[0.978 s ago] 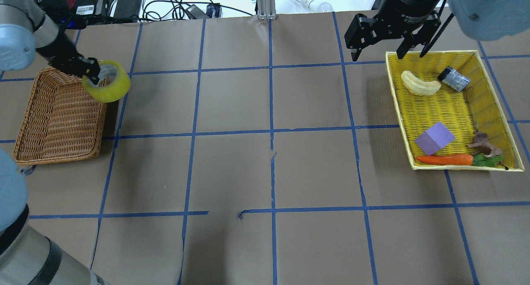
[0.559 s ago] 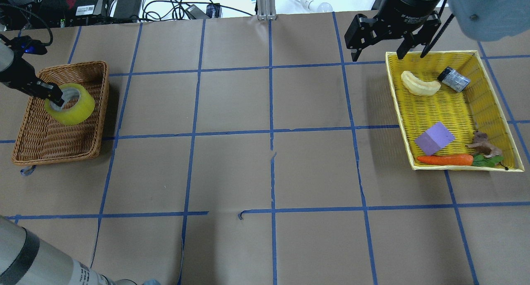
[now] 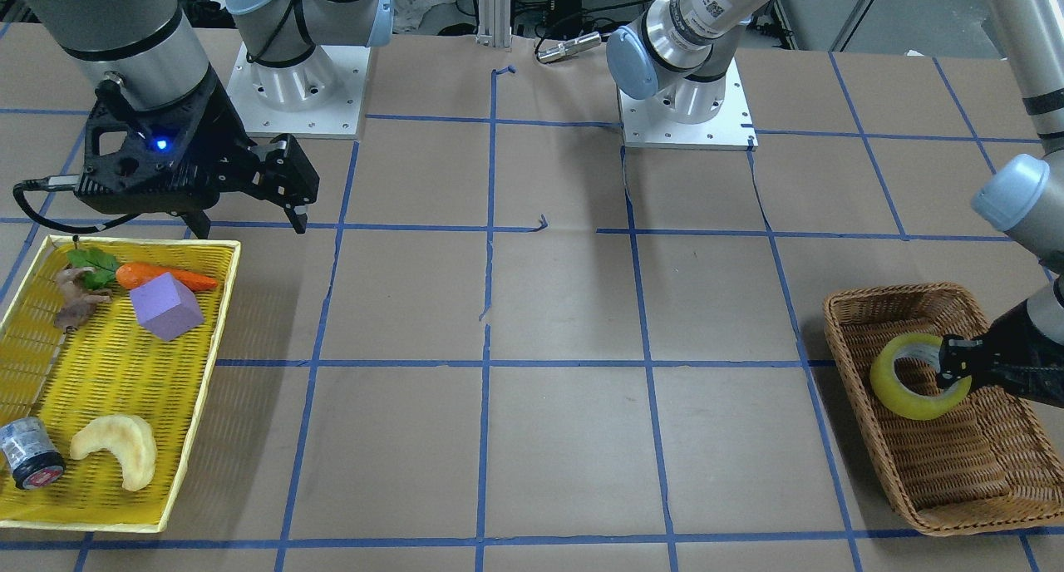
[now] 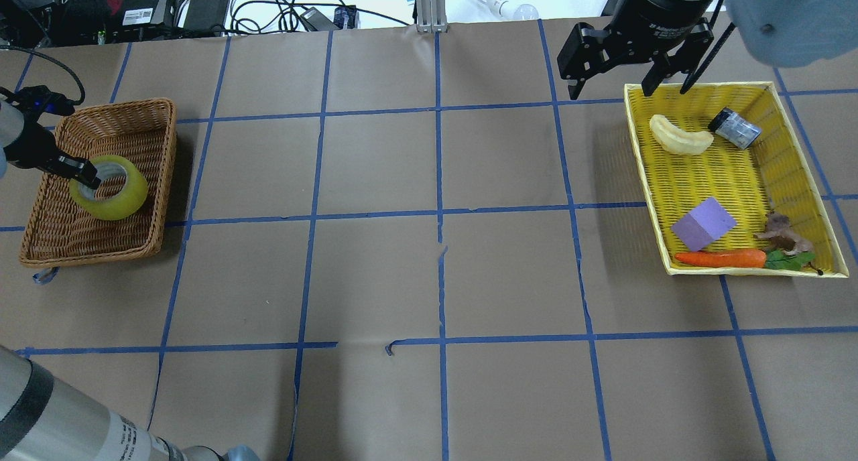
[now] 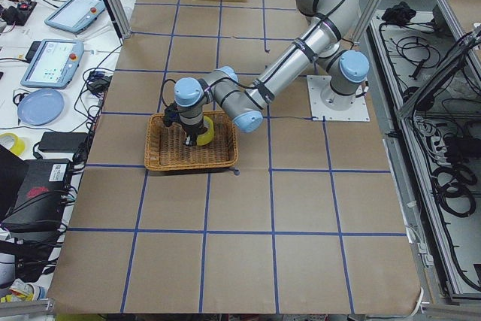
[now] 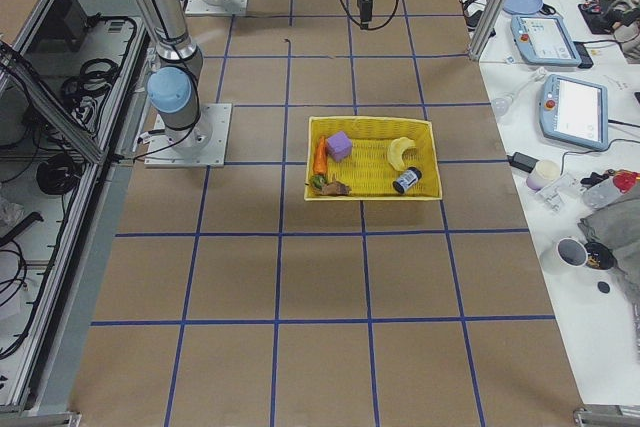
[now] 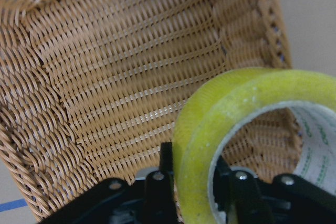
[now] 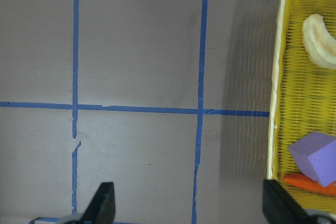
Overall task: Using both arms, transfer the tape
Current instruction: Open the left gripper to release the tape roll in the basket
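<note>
The yellow tape roll hangs tilted inside the brown wicker basket at the table's left. My left gripper is shut on its wall, one finger inside the core and one outside. The left wrist view shows the tape pinched between the fingers over the basket weave. The front-facing view shows the tape, the left gripper and the basket; I cannot tell if the roll touches the floor. My right gripper is open and empty, beside the yellow tray.
The yellow tray holds a banana piece, a small grey cylinder, a purple cube, a carrot and a brown figure. Brown paper with blue tape lines covers the table. Cables and devices lie beyond the far edge.
My left gripper has carried the tape from above the basket's right rim leftward and down into the basket. The right arm has not moved.
</note>
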`<state>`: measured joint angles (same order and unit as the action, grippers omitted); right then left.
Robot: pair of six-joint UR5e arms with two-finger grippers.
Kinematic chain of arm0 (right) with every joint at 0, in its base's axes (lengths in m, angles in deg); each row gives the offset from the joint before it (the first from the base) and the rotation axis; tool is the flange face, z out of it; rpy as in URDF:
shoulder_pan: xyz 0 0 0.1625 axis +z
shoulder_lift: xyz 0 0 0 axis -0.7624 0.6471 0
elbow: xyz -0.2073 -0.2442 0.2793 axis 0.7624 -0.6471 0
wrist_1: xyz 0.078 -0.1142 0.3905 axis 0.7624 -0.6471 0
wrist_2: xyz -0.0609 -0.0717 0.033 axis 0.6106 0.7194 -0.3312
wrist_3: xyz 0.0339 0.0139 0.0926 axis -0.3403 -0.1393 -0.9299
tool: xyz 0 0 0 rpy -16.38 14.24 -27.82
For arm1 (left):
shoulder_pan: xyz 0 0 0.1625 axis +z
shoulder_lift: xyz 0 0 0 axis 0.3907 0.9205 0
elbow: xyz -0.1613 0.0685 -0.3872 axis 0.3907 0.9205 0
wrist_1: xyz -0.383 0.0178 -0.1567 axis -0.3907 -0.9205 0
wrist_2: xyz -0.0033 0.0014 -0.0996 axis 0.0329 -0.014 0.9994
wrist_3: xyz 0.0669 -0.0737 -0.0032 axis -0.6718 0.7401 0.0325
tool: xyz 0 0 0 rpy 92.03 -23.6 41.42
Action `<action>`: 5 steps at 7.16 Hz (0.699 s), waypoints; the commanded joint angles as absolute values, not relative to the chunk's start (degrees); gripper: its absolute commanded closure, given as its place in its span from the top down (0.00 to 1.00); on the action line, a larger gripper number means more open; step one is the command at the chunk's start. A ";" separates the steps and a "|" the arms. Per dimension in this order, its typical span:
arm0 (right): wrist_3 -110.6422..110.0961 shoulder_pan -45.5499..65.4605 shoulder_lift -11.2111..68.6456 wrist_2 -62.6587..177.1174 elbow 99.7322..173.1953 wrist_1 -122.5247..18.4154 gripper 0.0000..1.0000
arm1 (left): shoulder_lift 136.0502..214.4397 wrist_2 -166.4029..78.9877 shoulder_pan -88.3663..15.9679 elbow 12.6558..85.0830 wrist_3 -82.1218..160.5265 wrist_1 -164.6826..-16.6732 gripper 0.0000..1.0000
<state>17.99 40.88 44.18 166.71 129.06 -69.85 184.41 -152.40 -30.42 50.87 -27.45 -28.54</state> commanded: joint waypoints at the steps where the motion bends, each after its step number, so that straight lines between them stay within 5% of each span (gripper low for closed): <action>1: 17.99 40.85 44.16 166.56 129.51 -69.97 1.00 | 184.92 -152.08 -30.35 51.33 -26.77 -24.42 1.00; 5: 17.99 40.85 44.25 166.65 129.51 -69.97 1.00 | 176.33 -153.39 -39.80 50.10 -9.44 -31.40 1.00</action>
<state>17.99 40.85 44.25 166.63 129.51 -69.96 179.34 -152.89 -35.29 50.32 -17.41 -27.52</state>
